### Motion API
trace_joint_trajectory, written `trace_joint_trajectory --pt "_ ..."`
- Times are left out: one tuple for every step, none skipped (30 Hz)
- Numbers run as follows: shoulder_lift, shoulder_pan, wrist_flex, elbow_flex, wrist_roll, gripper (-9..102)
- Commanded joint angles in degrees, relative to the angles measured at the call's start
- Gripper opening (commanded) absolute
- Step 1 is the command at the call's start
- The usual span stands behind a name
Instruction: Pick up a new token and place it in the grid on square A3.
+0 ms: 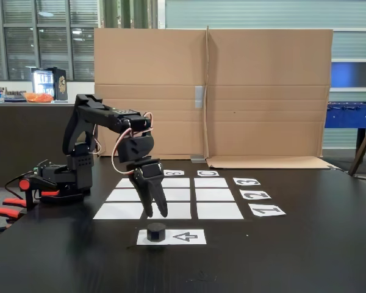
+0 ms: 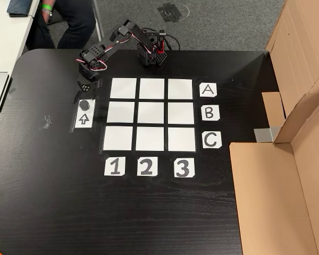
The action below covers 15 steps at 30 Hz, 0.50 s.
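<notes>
The token (image 1: pixel 156 232) (image 2: pixel 85 104), a small black puck, sits on the end of a white sheet printed with an arrow (image 1: pixel 186 236) (image 2: pixel 83 119). My gripper (image 1: pixel 157 213) (image 2: pixel 82 95) points down just above and slightly behind it. It is open, nothing is between its fingers, and it does not touch the token. The grid (image 1: pixel 211 196) (image 2: pixel 151 112) of nine white cells lies beyond the sheet. Square A3 (image 1: pixel 123 182) (image 2: pixel 181 88) is the corner cell by the A label (image 2: pixel 208 90) and in line with the 3 label (image 1: pixel 246 181) (image 2: pixel 184 167). It is bare, and in the fixed view the arm partly hides it.
The arm's base (image 1: pixel 67 180) (image 2: pixel 151 53) is clamped at the table edge with red clamps (image 1: pixel 6 210). A cardboard wall (image 1: pixel 213 91) (image 2: pixel 287 159) stands along the side of the table past the labels. A seated person (image 2: pixel 69 21) is beyond the table corner. A scrap of tape (image 2: pixel 47 121) lies near the arrow sheet.
</notes>
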State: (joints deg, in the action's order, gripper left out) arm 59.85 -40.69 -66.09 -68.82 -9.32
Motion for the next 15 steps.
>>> trace_joint_trajectory --pt "-0.53 -1.05 -0.53 4.04 0.97 34" --pt "-0.88 -1.14 -0.62 4.48 1.23 34" --pt "-1.23 -1.32 -0.62 4.83 1.41 34" --pt "-1.67 -1.41 -0.62 5.19 1.67 34" --pt "-2.2 -1.49 -0.62 5.62 2.02 34" --pt "-2.72 -1.49 -0.62 6.06 2.29 34" --pt "-3.25 -1.49 -0.62 6.59 2.46 34" --pt "-3.78 -1.49 -0.7 7.12 2.55 34" --pt "-4.22 -1.49 -0.79 7.56 2.64 34" --pt "-4.39 -1.49 -0.88 7.82 2.72 34" --pt "-4.66 -1.49 -0.88 8.0 2.72 34" --pt "-4.83 -1.49 -0.88 8.17 2.72 34" --pt "-5.1 -1.49 -0.88 8.35 2.72 34" --pt "-5.36 -1.49 -0.88 8.53 2.72 34" --pt "-5.71 -1.41 -0.88 8.61 2.72 34"
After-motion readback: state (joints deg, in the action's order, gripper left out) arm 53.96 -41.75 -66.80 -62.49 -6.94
